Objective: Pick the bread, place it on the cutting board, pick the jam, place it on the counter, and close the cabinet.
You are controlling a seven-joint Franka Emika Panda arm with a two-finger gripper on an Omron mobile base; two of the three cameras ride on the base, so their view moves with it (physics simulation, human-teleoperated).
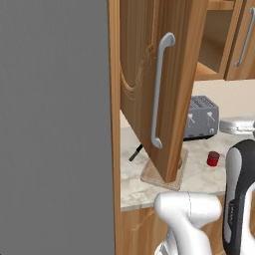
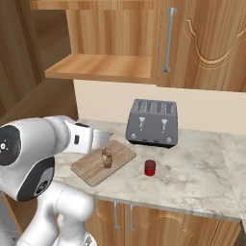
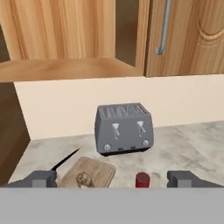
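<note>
The bread (image 2: 106, 157) sits on the cutting board (image 2: 91, 169), standing roughly upright near the board's middle. The board lies on the counter (image 2: 192, 178), to the left of and in front of the toaster (image 2: 152, 122). The jam (image 2: 150, 167) stands upright on the counter, just beside the board's right corner and in front of the toaster, touching neither. A thin dark utensil (image 1: 135, 153) lies on the counter behind the board.

The cabinet (image 2: 115, 36) is open: its shelf is exposed above the toaster, and in the left base view its door (image 1: 167, 89), with a long silver bar handle (image 1: 160, 89), swings out over the board.

In the hand view the gripper (image 3: 116, 179) hangs above and in front of the counter, facing the toaster. Its two fingertips (image 3: 41, 178) stand wide apart, released, with nothing between them; the bread and jam appear low between them, well beyond the tips.
</note>
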